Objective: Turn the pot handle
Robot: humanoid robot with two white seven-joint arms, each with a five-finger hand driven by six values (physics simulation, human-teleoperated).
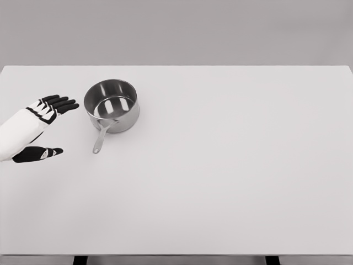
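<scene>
A small steel pot (111,105) stands upright on the white table (220,165), left of the middle and toward the back. Its thin metal handle (101,138) points toward me and slightly left. My left hand (58,127) hovers just left of the pot, fingers spread and thumb held apart below them. It holds nothing and does not touch the pot or the handle. The fingers (60,104) reach toward the pot's left wall, with a small gap between. The right arm does not show.
The table's front edge runs along the bottom of the picture and its back edge lies just behind the pot. A grey wall fills the background.
</scene>
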